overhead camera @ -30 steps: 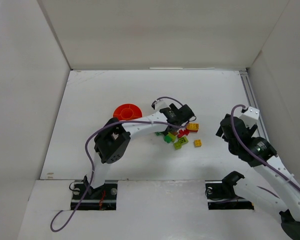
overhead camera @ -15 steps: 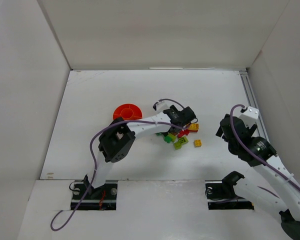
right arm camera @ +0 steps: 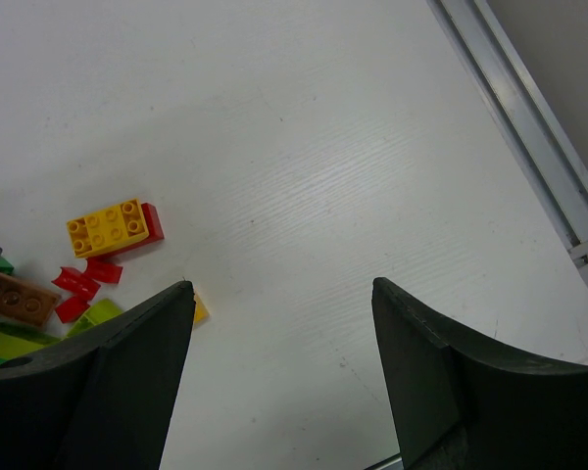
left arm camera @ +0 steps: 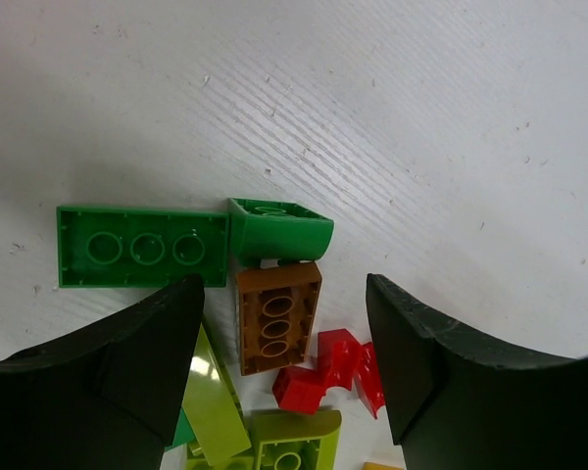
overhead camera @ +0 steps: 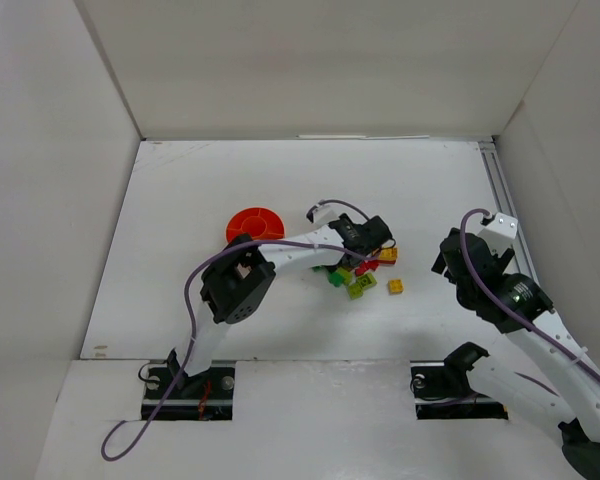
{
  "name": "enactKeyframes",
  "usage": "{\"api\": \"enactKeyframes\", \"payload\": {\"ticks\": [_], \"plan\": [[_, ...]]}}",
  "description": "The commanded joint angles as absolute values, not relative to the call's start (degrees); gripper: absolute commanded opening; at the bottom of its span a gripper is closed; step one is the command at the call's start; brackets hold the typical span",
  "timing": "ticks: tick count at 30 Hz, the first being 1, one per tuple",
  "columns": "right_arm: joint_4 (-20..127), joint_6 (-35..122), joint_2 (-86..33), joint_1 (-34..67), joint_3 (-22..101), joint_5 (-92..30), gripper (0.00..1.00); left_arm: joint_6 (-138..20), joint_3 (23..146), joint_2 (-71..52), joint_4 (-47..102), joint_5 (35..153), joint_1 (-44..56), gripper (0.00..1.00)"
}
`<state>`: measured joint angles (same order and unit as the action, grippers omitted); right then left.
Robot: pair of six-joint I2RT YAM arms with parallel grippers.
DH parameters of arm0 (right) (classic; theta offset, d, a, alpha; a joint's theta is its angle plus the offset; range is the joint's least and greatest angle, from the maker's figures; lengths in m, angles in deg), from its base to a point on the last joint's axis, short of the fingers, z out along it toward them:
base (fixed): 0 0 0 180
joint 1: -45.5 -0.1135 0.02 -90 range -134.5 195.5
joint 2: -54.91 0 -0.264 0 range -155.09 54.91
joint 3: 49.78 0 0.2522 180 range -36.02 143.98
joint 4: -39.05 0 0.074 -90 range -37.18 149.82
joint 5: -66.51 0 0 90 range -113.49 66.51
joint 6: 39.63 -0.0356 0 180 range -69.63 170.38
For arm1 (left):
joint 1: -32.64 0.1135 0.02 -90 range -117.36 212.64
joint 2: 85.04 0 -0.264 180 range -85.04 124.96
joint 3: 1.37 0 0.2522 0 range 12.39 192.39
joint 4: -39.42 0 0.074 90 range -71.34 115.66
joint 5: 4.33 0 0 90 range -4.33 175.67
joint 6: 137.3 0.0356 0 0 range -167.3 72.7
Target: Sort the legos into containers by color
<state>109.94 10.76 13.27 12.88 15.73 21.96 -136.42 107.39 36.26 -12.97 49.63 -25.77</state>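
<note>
I've got the left gripper (left arm camera: 282, 286) over the lego pile (overhead camera: 360, 285), jaws apart, nothing gripped. The brown-orange brick (left arm camera: 279, 315) lies between them, long axis across the closing line; I'd pinch its short width. The right gripper (right arm camera: 282, 294) is wide, empty, well off right. The orange-red bowl (overhead camera: 254, 222) sits far-left of the pile.

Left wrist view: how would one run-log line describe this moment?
left gripper: open, straddling brown brick | right gripper: open, empty | bowl: apart, left of legos

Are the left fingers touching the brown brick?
Apart. Left wrist view: the brown rectangular plastic brick lies between the left fingers, gaps on both sides.
</note>
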Motion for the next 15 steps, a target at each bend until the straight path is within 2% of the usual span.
{"api": "enactKeyframes", "payload": {"ticks": [1,5,7,9,15], "plan": [[109.42,11.44,13.61,13.16,16.1,22.92,0.78,-135.72,109.25,36.08,-13.8,48.49,-25.89,0.64],[109.42,11.44,13.61,13.16,16.1,22.92,0.78,-135.72,109.25,36.08,-13.8,49.1,-25.89,0.55],[109.42,11.44,13.61,13.16,16.1,22.92,0.78,-135.72,109.25,36.08,-13.8,49.63,-25.89,0.55],[109.42,11.44,13.61,13.16,16.1,22.92,0.78,-135.19,109.25,36.08,-13.8,49.63,-25.89,0.48],[109.42,11.44,14.13,13.16,16.1,22.92,0.78,-134.67,108.72,36.08,-13.28,49.63,-25.89,0.39]]}}
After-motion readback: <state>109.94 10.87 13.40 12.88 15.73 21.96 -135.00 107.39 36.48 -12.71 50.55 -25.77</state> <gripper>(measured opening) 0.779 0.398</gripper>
